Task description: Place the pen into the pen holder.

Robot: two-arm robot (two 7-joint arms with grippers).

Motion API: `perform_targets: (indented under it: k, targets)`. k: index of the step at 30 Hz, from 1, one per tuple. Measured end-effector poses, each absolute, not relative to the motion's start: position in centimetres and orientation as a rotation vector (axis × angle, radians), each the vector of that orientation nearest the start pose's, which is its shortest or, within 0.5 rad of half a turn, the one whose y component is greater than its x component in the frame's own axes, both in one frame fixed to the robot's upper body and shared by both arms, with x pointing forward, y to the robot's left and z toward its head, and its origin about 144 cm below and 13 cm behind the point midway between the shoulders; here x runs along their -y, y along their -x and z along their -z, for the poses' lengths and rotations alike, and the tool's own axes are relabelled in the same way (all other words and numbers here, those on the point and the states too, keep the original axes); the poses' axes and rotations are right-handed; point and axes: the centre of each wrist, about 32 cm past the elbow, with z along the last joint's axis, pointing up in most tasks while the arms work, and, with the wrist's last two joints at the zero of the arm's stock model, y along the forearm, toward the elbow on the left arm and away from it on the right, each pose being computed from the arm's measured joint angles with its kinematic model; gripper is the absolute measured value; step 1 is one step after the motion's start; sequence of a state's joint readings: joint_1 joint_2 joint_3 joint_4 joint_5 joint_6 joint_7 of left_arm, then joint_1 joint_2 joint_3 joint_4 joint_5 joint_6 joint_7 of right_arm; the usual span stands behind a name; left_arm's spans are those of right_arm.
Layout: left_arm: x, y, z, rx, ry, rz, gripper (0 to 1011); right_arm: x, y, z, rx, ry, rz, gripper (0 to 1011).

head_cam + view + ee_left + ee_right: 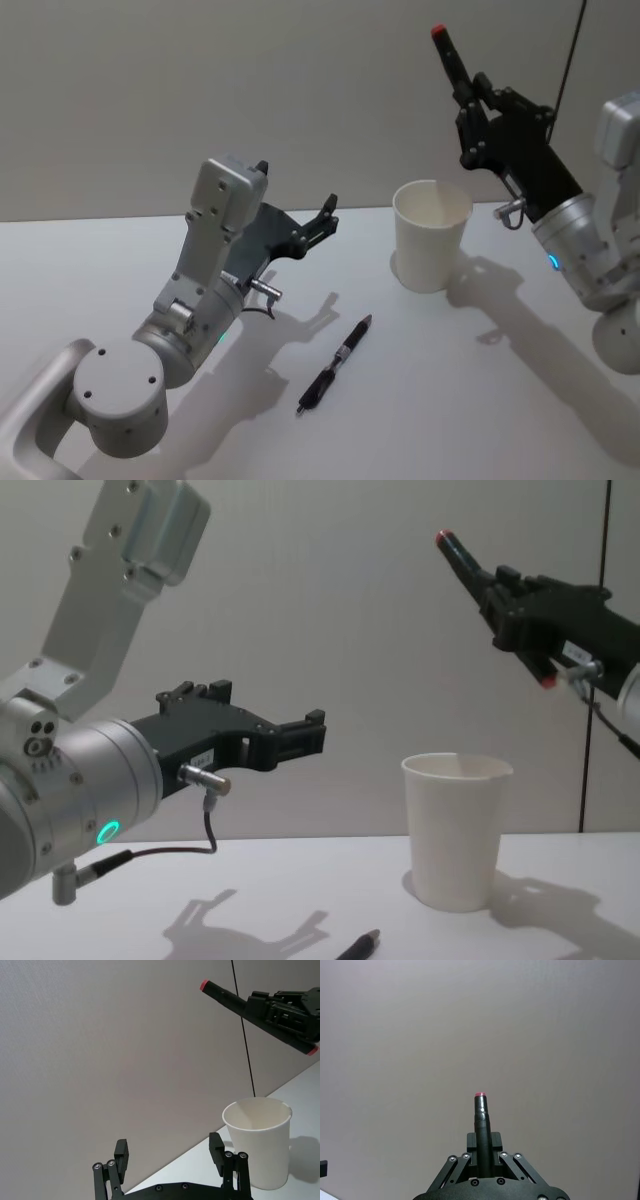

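High over the right side of the worktop (pixel 480 410), my right gripper (pixel 478 98) has its fingers closed on a black red-tipped pen (pixel 447 52). The pen points up and away toward the wall, above and somewhat behind the pen holder (pixel 432 238). That white paper cup stands upright on the worktop, well below the pen, and I see nothing inside it. My left gripper (pixel 324 218) hovers over the worktop to the left of the cup, fingers spread with nothing between them. A second pen (pixel 335 366) lies flat on the worktop nearer to me, apart from the cup. As I judge it, the gripped pen is raised but not yet over the cup's mouth, so lining up, lowering and release are all to come. The main risk is the tilt: the pen sits slanted in the grip, with its lower red end poking out beneath the fingers. If I bring it down without turning it nearer upright, that end may catch the rolled rim and tip the cup, which looks light and has nothing bracing it. Letting go too high could make the pen bounce out or topple the cup. The left arm is near the cup too, so a wide swing of the right arm could bring the two together.
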State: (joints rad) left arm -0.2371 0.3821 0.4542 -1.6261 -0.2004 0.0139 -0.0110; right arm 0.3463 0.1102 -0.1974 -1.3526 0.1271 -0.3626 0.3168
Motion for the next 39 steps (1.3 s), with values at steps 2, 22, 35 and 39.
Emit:
perform_targets:
  k: [2,22,35,39]
  targets:
    - [-19.8,-49.2,-120.4,0.268,-0.061,-1.124,1001,20.5,-55.3,-119.9,0.403,-0.284,1.054,157]
    - [-19.8,-49.2,-120.4,0.268,-0.061,-1.124,1001,18.5,-58.2,-117.7,0.385,-0.291,0.979,157]
    - [-19.8,-49.2,-120.4,0.268,-0.061,-1.124,1001,18.1,-58.5,-116.2,0.345,-0.271,0.969,157]
    - [-19.8,-49.2,-120.4,0.268,-0.061,-1.124,1001,18.1,-58.4,-115.8,0.336,-0.263,0.971,157]
